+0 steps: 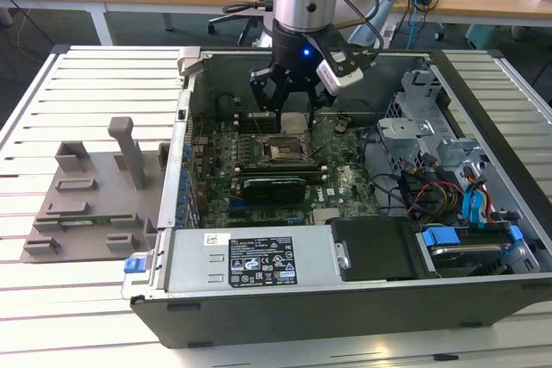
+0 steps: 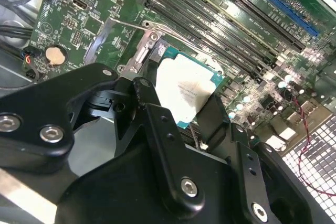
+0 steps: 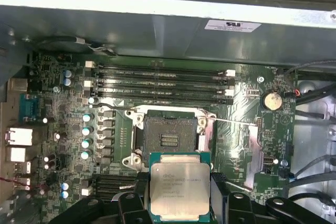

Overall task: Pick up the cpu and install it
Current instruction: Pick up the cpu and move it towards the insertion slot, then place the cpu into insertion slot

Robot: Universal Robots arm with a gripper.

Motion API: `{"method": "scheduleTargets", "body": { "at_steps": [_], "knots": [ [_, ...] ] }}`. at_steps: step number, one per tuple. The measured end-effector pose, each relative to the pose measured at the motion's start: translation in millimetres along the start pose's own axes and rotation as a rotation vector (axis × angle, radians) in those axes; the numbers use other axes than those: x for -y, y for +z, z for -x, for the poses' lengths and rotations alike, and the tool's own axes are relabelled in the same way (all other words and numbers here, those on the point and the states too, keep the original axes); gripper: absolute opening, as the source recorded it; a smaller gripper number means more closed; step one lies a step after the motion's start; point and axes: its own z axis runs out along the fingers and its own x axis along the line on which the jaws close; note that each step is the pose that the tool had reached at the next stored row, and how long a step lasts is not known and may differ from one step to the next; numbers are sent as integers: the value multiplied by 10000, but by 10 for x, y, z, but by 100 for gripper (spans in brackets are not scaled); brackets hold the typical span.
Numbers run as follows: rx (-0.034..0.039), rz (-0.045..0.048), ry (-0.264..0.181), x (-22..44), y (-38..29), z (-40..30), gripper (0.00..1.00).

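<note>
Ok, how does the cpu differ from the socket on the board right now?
The cpu has a pale silvery top and a green rim; the socket is dark, with rows of contacts at its centre. The cpu is held off the board by the gripper, between its fingers; the socket is fixed to the motherboard and lies empty. Both are square.

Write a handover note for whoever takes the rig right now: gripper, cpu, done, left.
Gripper: shut on the cpu, gripping it by two opposite edges, inside the open computer case.
Cpu: held off the motherboard, silvery top facing the wrist cameras, close to the socket but not in it.
Done: the cpu is picked up and brought over the board.
Left: cpu not seated; in the first wrist view the socket is empty, contacts exposed.
</note>
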Motion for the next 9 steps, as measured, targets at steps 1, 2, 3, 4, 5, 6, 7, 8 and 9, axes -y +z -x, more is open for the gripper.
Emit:
{"method": "scheduleTargets", "body": {
  "at_steps": [1, 2, 3, 4, 5, 6, 7, 8, 9],
  "knots": [
    [-1, 0, 1, 0, 0, 0, 55],
    [0, -1, 2, -2, 0, 0, 55],
    [0, 0, 2, -2, 0, 0, 55],
    [0, -1, 2, -2, 0, 0, 55],
    [0, 0, 2, -2, 0, 0, 55],
    [0, 0, 2, -3, 0, 0, 55],
    [0, 0, 2, -3, 0, 0, 55],
    [0, 0, 2, -3, 0, 0, 55],
    [0, -1, 16, -4, 0, 0, 55]
  ]
}}
